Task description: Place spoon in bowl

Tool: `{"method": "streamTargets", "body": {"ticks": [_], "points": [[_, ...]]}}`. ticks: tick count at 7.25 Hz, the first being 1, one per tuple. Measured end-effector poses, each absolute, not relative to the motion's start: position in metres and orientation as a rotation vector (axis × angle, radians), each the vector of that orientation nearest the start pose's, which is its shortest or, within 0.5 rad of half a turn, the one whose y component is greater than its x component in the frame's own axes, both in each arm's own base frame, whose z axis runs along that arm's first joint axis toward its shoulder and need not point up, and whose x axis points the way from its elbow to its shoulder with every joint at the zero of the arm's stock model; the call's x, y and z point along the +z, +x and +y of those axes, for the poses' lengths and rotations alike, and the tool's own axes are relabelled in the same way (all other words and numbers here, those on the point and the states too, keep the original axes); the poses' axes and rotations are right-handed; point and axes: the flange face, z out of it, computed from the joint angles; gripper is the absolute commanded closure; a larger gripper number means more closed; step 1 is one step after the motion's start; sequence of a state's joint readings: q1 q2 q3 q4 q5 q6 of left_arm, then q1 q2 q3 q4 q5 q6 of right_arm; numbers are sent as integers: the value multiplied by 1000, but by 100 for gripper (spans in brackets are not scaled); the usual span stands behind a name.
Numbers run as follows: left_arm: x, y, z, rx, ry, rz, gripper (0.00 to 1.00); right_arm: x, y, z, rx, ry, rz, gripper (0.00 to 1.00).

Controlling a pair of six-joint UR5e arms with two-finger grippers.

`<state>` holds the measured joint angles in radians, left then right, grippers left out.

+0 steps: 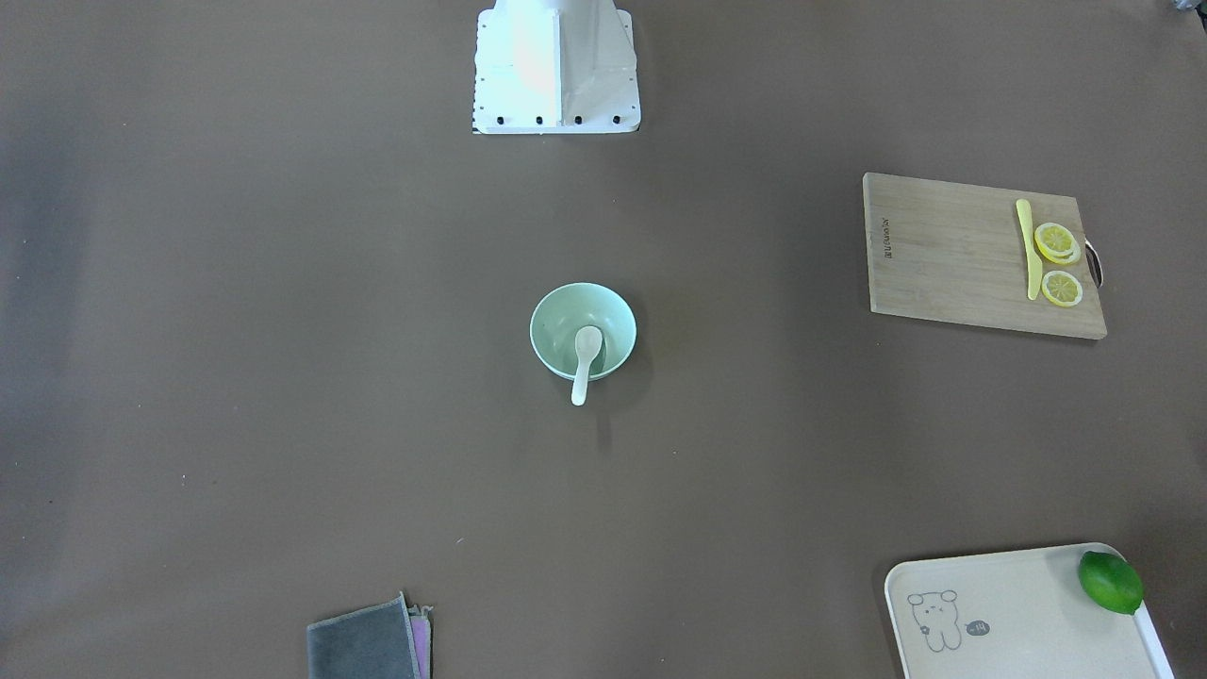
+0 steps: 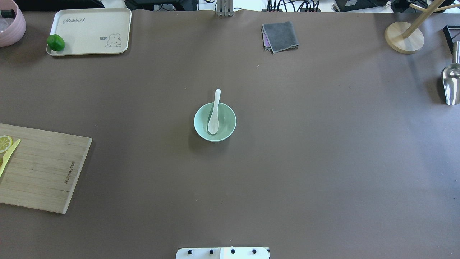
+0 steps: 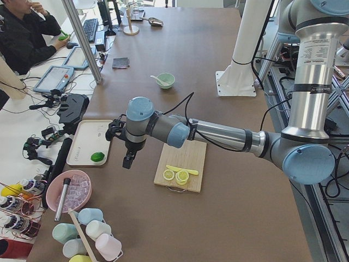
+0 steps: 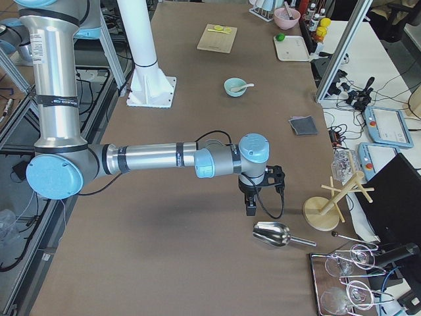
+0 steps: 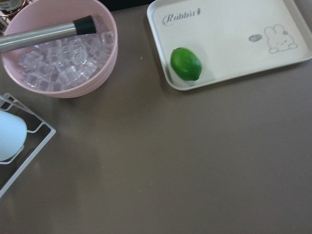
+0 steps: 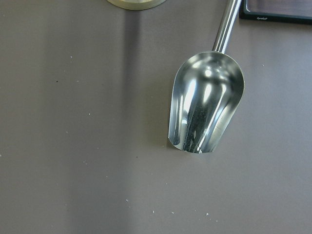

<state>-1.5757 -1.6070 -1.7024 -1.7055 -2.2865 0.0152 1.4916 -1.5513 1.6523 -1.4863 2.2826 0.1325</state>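
The pale mint-green bowl (image 2: pixel 226 120) stands at the middle of the table. The white spoon (image 2: pixel 214 115) lies in it, scoop down inside and handle leaning out over the far rim. Both also show in the front-facing view, the bowl (image 1: pixel 566 311) and the spoon (image 1: pixel 585 363). My left gripper (image 3: pixel 130 161) hangs far from them, above the table near the tray. My right gripper (image 4: pixel 250 209) hangs above the table by the metal scoop. Both grippers show only in the side views, and both are open.
A wooden cutting board (image 2: pixel 39 169) holds a yellow knife (image 2: pixel 9 156) and lemon slices (image 2: pixel 4 143). A tray (image 2: pixel 90 32) holds a lime (image 2: pixel 55 42). A pink bowl of ice (image 5: pixel 58 53), a grey cloth (image 2: pixel 280 36), a metal scoop (image 2: pixel 451 84) and a wooden stand (image 2: pixel 404 37) sit along the edges.
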Motion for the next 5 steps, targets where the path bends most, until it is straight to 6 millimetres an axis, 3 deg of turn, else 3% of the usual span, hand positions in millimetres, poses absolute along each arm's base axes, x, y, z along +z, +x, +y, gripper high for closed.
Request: {"method": "streamTargets", "body": {"ticks": [2, 5], "points": [[605, -97, -490, 93, 217, 705, 2, 608, 26, -510, -15, 90, -729, 0], [623, -105, -474, 65, 181, 712, 2, 609, 22, -503, -13, 73, -776, 0]]}}
